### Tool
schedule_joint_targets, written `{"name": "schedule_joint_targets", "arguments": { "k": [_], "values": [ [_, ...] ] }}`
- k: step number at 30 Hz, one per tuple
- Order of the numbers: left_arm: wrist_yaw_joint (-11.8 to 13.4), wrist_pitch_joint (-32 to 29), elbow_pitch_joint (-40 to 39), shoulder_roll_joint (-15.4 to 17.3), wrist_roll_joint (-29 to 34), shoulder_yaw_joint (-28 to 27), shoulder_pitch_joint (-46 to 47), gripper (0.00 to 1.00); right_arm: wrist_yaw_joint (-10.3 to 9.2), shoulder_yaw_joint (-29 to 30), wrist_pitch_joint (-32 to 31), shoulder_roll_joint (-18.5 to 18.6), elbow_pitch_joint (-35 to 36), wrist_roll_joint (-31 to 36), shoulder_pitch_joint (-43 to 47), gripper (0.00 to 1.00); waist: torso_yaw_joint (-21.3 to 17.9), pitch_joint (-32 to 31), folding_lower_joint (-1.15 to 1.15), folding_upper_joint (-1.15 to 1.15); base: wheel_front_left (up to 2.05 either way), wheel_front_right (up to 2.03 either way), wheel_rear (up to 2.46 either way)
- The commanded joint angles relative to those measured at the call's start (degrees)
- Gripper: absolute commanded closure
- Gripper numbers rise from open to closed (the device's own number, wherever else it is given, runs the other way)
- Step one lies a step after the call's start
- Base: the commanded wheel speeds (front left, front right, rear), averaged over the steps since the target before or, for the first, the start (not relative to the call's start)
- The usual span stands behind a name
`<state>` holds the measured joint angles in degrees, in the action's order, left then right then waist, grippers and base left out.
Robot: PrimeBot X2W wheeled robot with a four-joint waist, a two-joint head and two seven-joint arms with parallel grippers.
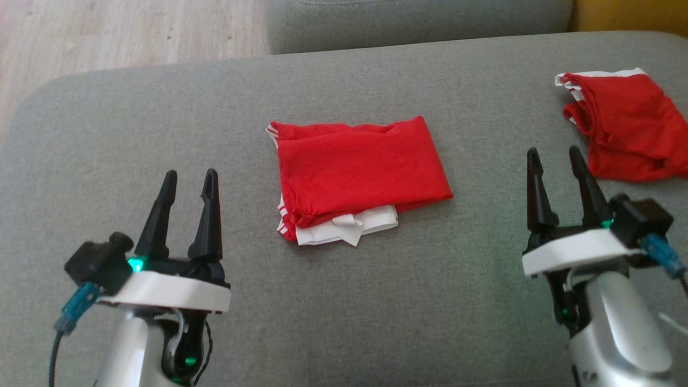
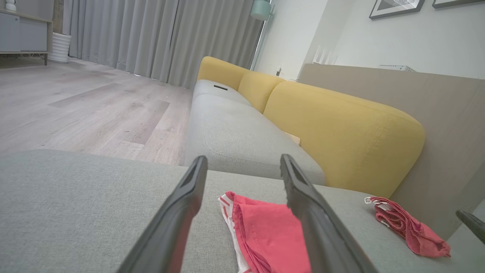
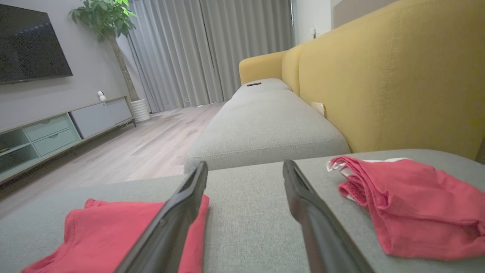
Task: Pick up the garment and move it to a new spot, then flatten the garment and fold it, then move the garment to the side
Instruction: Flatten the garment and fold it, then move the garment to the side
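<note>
While folded, garment (image 1: 360, 166) (red knit) lies rectangular.

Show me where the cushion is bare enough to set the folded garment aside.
Widest bare patch: left of the folded garment, out to the cushion edge, beyond the left end effector. A narrower strip lies between it and the crumpled garment. The right far corner is crowded.

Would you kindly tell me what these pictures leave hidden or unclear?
- Head view: the right garment runs off the right edge.
- Left wrist view: a finger of the left tool and the bottom edge hide much of the folded garment.
- Right wrist view: the dark item on the far cushion is too small to identify.
</note>
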<state>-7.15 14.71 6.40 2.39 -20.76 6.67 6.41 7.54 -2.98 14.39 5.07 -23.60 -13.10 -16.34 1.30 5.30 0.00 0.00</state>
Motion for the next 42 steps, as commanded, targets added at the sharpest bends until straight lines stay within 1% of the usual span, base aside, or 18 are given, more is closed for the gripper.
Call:
{"name": "schedule_joint_targets", "arguments": {
  "k": [1, 5, 13, 21, 25, 29, 32, 37, 42],
  "values": [
    [-0.34, 0.29, -2.22, 0.49, 0.24, -2.07, 1.14, 0.00, -0.05, -0.70, 0.61, -0.76, 2.34, 0.41, -0.84, 0.00, -0.06, 0.10, 0.00, 0.00, 0.00, 0.00, 0.00],
    [-0.34, 0.29, -2.28, 0.49, 0.16, -2.12, 0.89, 0.00, -0.05, 0.07, 0.61, -1.64, 3.44, 1.29, 0.18, 0.00, -0.13, 0.34, 0.00, 0.00, 0.00, 0.00, 0.00],
    [-0.34, 0.29, -2.19, 0.49, 0.04, -1.65, 1.49, 0.00, -0.05, 0.31, 0.61, -2.08, 3.56, 2.09, 0.30, 0.00, 0.46, 0.58, 0.00, 0.00, 0.00, 0.00, 0.00],
    [-0.34, 0.29, -2.64, 0.49, -0.11, -0.68, 2.33, 0.00, -0.05, 0.94, 0.54, -2.16, 2.59, 2.87, -1.21, 0.00, 2.08, 1.78, 0.00, 0.00, 0.00, 0.00, 0.00],
    [-0.34, 0.29, -2.66, 0.49, -0.24, 0.20, 2.88, 0.00, -0.05, 0.50, -0.73, -2.17, 1.83, 3.63, -2.99, 0.00, 3.30, 3.24, 0.00, 0.00, 0.00, 0.00, 0.00],
    [-0.34, 0.29, -2.61, 0.49, -0.52, 1.01, 3.78, 0.00, -0.05, -0.56, -3.62, -2.18, -0.51, 3.86, -5.37, 0.00, 4.85, 5.07, 0.00, 0.00, 0.00, 0.00, 0.00],
    [-0.34, 0.29, -2.37, 0.49, -0.82, 1.86, 4.36, 0.00, -0.05, -1.76, -5.88, -2.18, -3.29, 2.34, -7.28, 0.00, 6.16, 6.30, 0.00, 0.00, 0.00, 0.00, 0.00],
    [-0.34, 0.29, -2.04, 0.49, -1.40, 3.06, 5.22, 0.00, -0.05, -2.12, -10.17, -2.19, -10.28, 1.02, -10.22, 0.00, 8.49, 8.03, 0.00, 0.00, 0.00, 0.00, 0.00],
    [-0.34, 0.29, -1.68, 0.49, -1.80, 3.33, 5.60, 0.00, -0.05, -2.39, -11.58, -2.19, -16.69, -0.85, -13.02, 0.00, 10.25, 8.86, 0.00, 0.00, 0.00, 0.00, 0.00]
  ]
}}
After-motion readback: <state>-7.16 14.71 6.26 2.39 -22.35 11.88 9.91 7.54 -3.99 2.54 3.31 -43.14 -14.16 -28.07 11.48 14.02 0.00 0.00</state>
